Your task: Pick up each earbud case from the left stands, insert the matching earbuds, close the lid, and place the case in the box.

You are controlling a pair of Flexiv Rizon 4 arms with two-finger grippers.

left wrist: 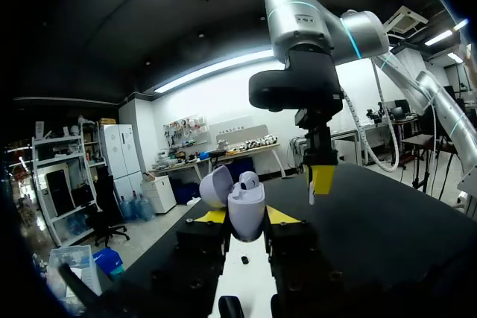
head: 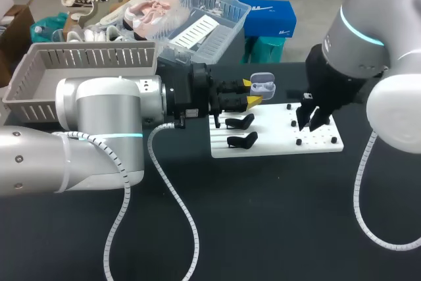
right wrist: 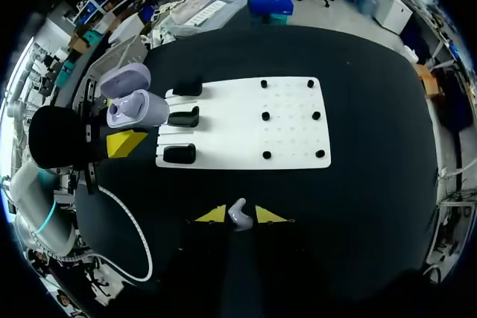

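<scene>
Containers number more than two. The lilac earbud case (head: 263, 85), lid swung open, is clamped between the yellow tips of the left claw (head: 251, 92), just off the stand end of the white board (head: 319, 144). The grey slatted box (head: 85, 56) sits on the desk (head: 263, 215) behind the left arm, its inside mostly in view. The left wrist view shows the seated earbud (left wrist: 250, 180) standing white in the case. The right wrist view shows the right claw (right wrist: 240, 215) closed on a loose earbud (right wrist: 238, 210); from above, that claw hangs over the board's pegged end. Three black stands (right wrist: 179, 154) line the board's edge beside the case.
</scene>
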